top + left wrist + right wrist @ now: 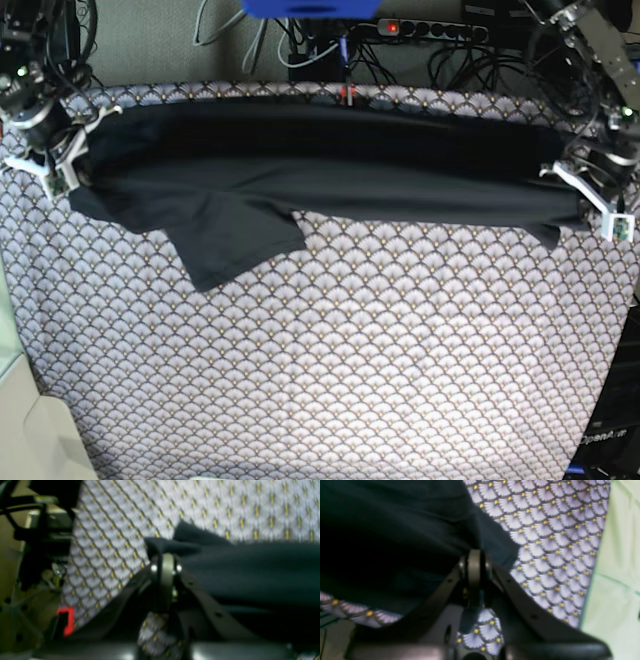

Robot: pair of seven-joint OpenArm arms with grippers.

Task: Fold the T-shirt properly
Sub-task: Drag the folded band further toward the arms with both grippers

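Overhead, T-shirt (330, 175) stretched across scalloped tablecloth (350, 350), both jaws clamped on its ends, power strip (430, 30) behind.

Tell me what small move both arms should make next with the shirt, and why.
Probably draw both grippers toward the far table edge together. The left gripper and right gripper are each shut on an end of the T-shirt, stretched along the tablecloth's near side, one sleeve hanging loose.
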